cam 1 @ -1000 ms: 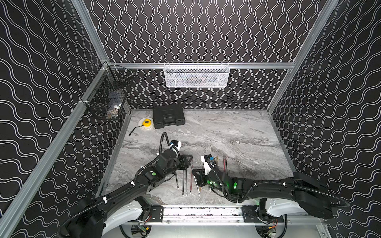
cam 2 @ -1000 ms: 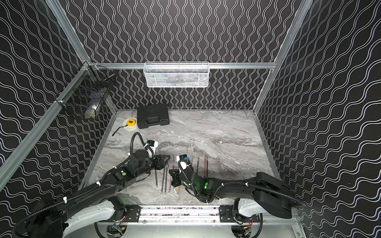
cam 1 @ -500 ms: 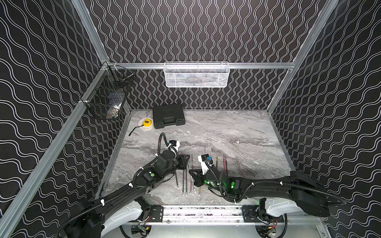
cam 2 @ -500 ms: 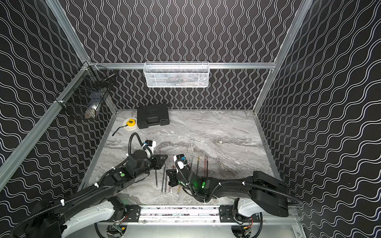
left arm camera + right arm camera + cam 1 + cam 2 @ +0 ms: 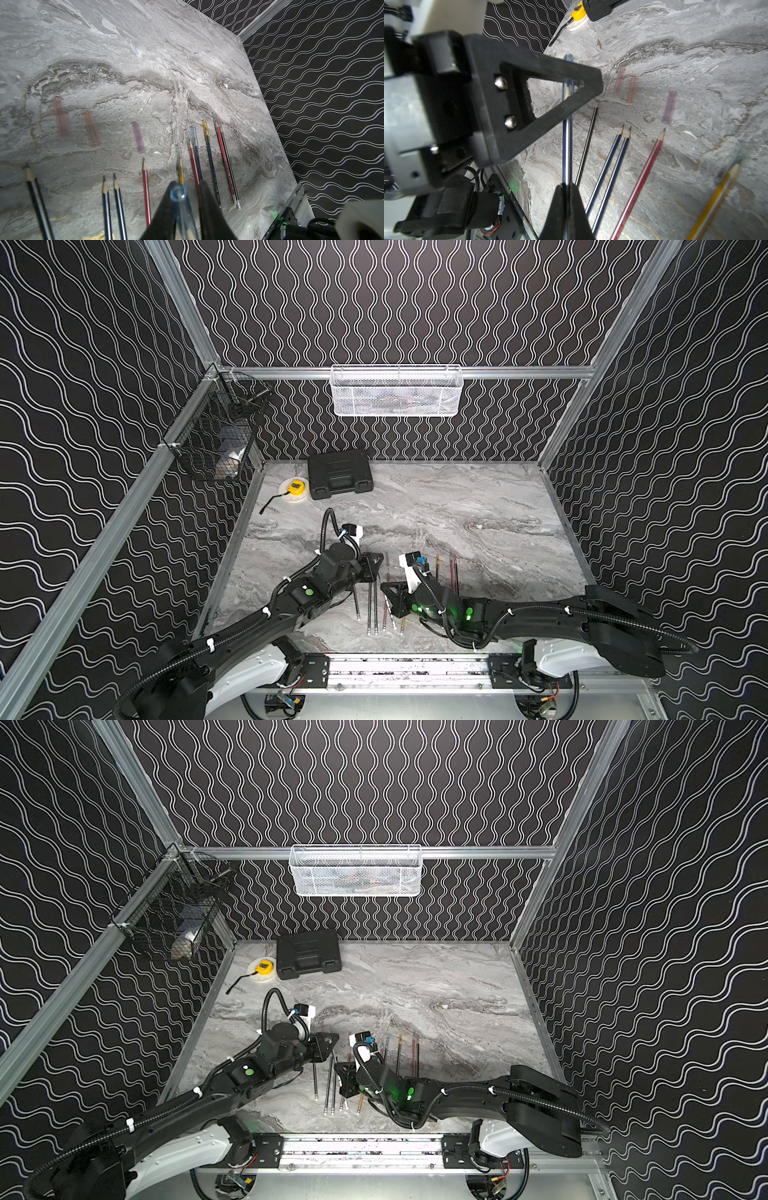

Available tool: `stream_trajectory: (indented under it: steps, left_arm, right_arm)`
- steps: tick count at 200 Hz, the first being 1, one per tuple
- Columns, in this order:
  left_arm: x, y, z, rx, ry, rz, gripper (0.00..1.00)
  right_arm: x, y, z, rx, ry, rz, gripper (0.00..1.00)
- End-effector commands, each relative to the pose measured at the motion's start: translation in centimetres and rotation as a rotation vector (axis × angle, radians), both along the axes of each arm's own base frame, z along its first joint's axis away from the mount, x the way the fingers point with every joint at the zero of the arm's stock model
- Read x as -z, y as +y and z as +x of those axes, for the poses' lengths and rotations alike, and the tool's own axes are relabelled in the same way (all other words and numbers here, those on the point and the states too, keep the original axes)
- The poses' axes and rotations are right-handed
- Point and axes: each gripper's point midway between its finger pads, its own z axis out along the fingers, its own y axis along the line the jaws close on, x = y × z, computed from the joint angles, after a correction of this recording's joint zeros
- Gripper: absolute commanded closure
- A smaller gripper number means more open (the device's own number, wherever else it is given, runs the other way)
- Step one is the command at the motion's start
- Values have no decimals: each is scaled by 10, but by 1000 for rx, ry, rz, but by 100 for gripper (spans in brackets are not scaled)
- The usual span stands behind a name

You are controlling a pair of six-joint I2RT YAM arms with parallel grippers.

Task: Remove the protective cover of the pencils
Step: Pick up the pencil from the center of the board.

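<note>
My right gripper [image 5: 566, 187] is shut on a dark blue pencil [image 5: 566, 145] and holds it up off the table. A clear blue protective cover [image 5: 568, 68] sits over that pencil's sharpened tip. My left gripper [image 5: 187, 185] is closing around this cover [image 5: 178, 193], whose open end sticks out past the fingers. In both top views the left gripper [image 5: 376, 562] and right gripper [image 5: 388, 591] meet above the row of pencils [image 5: 372, 605]. Several pencils [image 5: 146, 193] lie bare-tipped on the marble. Others [image 5: 194, 149] still wear covers.
Three loose covers lie on the marble: pink [image 5: 60, 116], orange [image 5: 91, 128] and purple [image 5: 138, 137]. A black case [image 5: 338, 472] and a yellow tape measure [image 5: 294, 489] sit at the back left. A white basket [image 5: 397, 391] and a black wire basket [image 5: 216, 439] hang on the walls.
The left gripper's jaws have partly closed around the cover. The right gripper has shifted a little to the left with the pencil in it.
</note>
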Motion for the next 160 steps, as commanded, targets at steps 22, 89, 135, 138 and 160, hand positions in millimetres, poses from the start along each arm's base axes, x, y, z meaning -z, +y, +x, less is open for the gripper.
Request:
stream_trajectory:
  steps: [22, 89, 135, 138, 160]
  left_arm:
    - [-10, 1, 5, -25, -29, -17, 86]
    - [-9, 1, 5, -31, -15, -24, 90]
    - [-9, 1, 5, -32, -12, -29, 90]
    - [-9, 1, 5, -31, -12, -29, 90]
    - [-9, 0, 6, -30, -11, -29, 90]
  right_arm:
    - [-13, 4, 0, -5, -13, 39, 100]
    - [-7, 9, 5, 6, -13, -3, 65]
    - [0, 23, 6, -17, -4, -40, 66]
    - [0, 23, 6, -17, -5, -42, 66]
    - [-2, 24, 6, -21, -16, -39, 73]
